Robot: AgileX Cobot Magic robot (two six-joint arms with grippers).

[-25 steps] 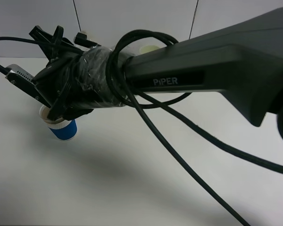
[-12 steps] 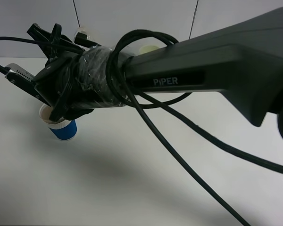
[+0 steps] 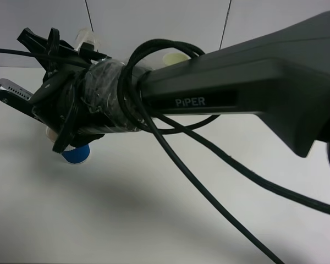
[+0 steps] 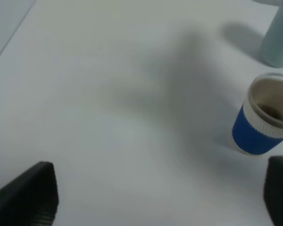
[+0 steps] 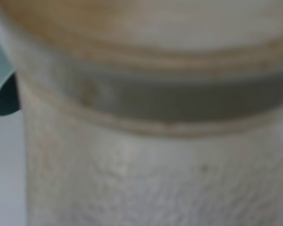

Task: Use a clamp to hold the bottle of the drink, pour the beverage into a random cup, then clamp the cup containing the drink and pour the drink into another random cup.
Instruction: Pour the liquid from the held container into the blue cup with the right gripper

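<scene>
Right hand (image 3: 60,47) shifted left — closed, clasping bottle (image 5: 141,141)

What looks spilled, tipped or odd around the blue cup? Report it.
Nothing stands out. The blue-sleeved cup stands upright on the white table, a little dark drink at its bottom, no spill around it. The teal cup near it looks upright too. The right arm blocks much of the exterior high view.

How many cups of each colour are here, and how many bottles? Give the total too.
Blue cup: 1
Teal cup: 1
Pale green cup: 1
Bottle: 1
Total: 4
</scene>
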